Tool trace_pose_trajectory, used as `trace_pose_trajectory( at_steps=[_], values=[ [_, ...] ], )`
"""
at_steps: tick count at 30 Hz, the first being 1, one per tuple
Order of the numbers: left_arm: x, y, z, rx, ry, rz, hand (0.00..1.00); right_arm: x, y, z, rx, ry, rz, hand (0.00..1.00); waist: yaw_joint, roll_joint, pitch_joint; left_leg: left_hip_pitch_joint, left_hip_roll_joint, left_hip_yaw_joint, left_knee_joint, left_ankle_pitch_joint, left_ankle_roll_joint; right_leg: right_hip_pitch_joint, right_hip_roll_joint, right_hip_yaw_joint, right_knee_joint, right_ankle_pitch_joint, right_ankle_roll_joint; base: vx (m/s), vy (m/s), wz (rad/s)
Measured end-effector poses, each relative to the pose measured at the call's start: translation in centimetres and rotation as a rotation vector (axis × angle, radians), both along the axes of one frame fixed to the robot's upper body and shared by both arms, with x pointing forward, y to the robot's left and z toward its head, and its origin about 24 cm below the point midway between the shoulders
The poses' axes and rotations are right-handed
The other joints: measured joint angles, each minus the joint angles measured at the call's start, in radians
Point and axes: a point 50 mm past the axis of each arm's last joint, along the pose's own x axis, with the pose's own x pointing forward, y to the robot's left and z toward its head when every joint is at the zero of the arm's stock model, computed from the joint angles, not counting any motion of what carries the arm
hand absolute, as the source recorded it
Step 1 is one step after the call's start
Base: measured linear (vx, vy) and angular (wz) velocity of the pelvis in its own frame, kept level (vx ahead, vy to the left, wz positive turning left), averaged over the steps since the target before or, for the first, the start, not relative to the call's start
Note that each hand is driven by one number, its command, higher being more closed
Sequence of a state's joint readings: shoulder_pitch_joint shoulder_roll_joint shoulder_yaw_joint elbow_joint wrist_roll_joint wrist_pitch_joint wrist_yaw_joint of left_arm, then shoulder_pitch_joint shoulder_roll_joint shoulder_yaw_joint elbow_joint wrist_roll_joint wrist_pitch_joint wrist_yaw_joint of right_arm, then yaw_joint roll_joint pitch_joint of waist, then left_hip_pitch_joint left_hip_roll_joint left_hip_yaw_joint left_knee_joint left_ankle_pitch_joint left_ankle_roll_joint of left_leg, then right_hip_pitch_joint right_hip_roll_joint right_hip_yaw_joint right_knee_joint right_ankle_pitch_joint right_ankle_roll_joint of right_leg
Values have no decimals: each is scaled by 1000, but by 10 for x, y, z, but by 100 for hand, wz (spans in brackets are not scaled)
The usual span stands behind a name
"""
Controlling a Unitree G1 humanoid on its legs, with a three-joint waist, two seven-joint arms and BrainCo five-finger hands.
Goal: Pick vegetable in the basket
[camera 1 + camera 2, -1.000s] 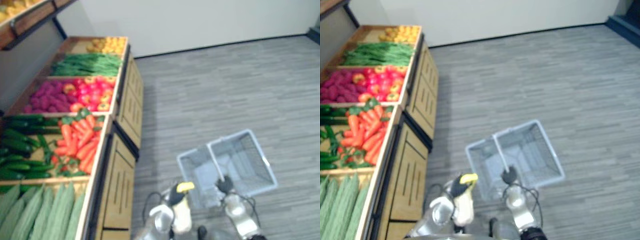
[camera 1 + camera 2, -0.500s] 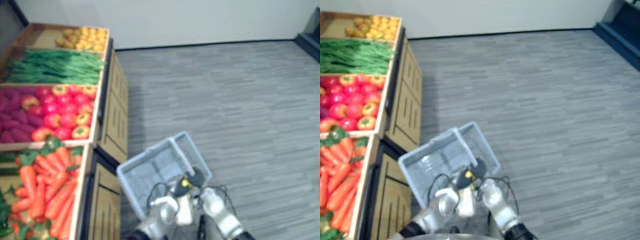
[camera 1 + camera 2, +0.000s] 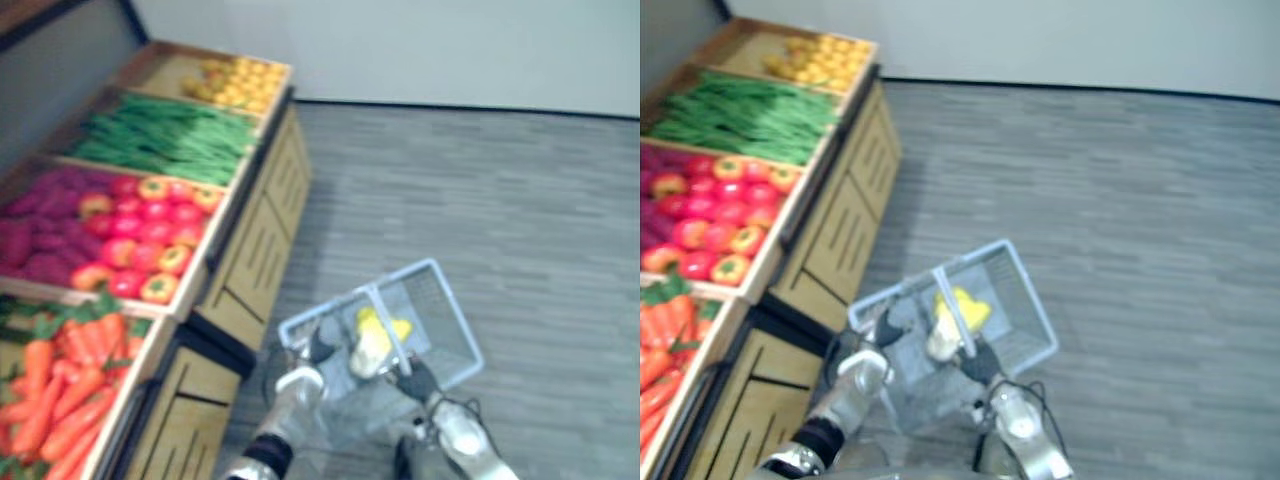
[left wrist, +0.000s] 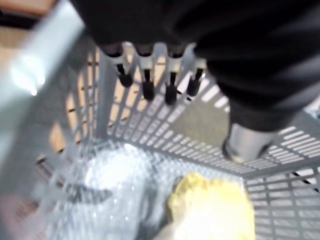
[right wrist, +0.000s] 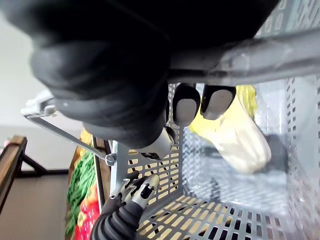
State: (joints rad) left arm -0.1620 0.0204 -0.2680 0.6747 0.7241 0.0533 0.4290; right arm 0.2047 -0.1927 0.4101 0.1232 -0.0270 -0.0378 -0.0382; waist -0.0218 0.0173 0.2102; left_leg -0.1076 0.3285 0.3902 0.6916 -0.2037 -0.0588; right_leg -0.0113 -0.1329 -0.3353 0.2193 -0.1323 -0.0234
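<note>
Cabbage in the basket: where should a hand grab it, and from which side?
Probably grip the cabbage round its pale, thick stalk end, coming straight down on the left hand's side of the handle. It lies on its side on the basket floor, mesh walls block the sides, and the right hand holds the handle.

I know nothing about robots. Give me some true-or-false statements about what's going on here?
A yellow-white vegetable lies inside the grey basket. True.
The left hand is gripping that vegetable. False: it is open by the basket's wall, holding nothing.
The right hand is curled round the basket's handle. True.
The carrots fill the farthest bin. False: yellow produce does; the carrots are near the robot.
</note>
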Motion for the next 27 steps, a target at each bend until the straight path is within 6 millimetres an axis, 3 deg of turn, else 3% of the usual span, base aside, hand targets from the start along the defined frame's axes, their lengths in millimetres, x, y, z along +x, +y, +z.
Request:
trace_pose_trajectory(
  at_steps=[2,3,5,6,7,8,9,11,13,14,16,18,20,21,22,25,27],
  values=[
    [-2,-10,5,-39,-23,-7,0,-2,-16,-2,-33,0,-60,100,-1,11,-4,-39,17,234,-83,58,44,50,-19,-113,-16,-25,41,170,24,171],
    [-4,-16,9,-64,-46,-19,0,-4,-29,-6,-73,7,-109,100,-7,19,-7,-26,31,403,-122,61,97,82,-34,-197,-2,-55,74,195,84,224],
    [-7,-18,14,-71,-79,-30,0,-6,-48,-11,-132,17,-197,100,-3,18,-8,-23,-7,506,-163,23,154,103,-76,-306,46,-97,105,193,101,212],
    [-13,-11,12,-69,-74,-1,0,-5,-62,-19,-186,46,-251,100,6,21,-10,-21,-49,491,-202,-13,174,110,-108,-350,108,-127,115,239,198,189],
    [-23,6,5,-58,-41,49,0,-9,-82,-31,-258,105,-324,100,0,21,-10,11,-130,418,-294,-45,164,119,-175,-382,250,-153,124,204,180,170],
    [-25,8,3,-57,-33,55,0,-11,-85,-34,-276,119,-341,100,-1,18,-10,20,-148,408,-311,-44,164,119,-191,-384,289,-153,124,230,197,174],
    [-37,24,-4,-45,2,93,0,-17,-100,-43,-337,168,-400,100,0,4,-9,51,-198,359,-341,-43,165,117,-261,-376,436,-141,125,213,99,107],
    [-56,53,-9,-9,32,156,0,-17,-116,-52,-384,219,-489,100,2,-1,-9,86,-238,280,-356,-53,161,76,-317,-282,628,-81,111,314,43,126],
    [-70,65,-10,-15,48,182,0,-28,-132,-61,-410,280,-595,100,1,12,-16,98,-245,166,-398,-40,145,-31,-250,-101,706,-131,100,240,-87,148],
    [-72,65,-10,-19,49,173,0,-29,-134,-62,-408,284,-621,100,-1,13,-16,101,-247,139,-412,-28,136,-56,-232,-72,697,-144,98,181,-124,140],
    [-72,55,-9,-62,45,129,0,-39,-145,-67,-403,317,-709,100,-6,12,-17,110,-251,47,-444,6,110,-102,-179,2,593,-166,95,143,-164,134],
    [-65,43,2,-127,-5,60,0,-54,-158,-75,-392,381,-821,100,-10,0,-24,107,-266,-80,-481,43,74,-139,-107,166,403,-160,106,137,-315,180],
    [-57,37,14,-172,-69,15,0,-74,-167,-85,-379,473,-917,100,-30,-32,-38,77,-292,-199,-480,68,41,-129,-69,327,219,-132,131,99,-367,194],
    [-51,34,19,-211,-92,5,0,-86,-172,-92,-386,538,-939,100,-34,-40,-32,80,-306,-260,-486,82,18,-101,-72,322,193,-92,165,83,-343,152],
    [-48,33,26,-245,-119,8,0,-96,-181,-94,-385,591,-996,100,-25,-15,-52,81,-279,-263,-518,109,7,-87,-56,275,179,-99,153,87,-307,128],
    [-30,49,57,-278,-271,46,0,-100,-194,-92,-405,631,-1034,100,-26,37,-63,100,-228,-272,-598,162,-27,-53,-21,185,148,-103,127,69,-252,70],
    [-20,61,72,-250,-344,59,0,-104,-195,-93,-412,650,-1036,100,-22,46,-61,123,-207,-278,-640,193,-32,-28,5,160,115,-92,109,29,-159,28]
  ],
)
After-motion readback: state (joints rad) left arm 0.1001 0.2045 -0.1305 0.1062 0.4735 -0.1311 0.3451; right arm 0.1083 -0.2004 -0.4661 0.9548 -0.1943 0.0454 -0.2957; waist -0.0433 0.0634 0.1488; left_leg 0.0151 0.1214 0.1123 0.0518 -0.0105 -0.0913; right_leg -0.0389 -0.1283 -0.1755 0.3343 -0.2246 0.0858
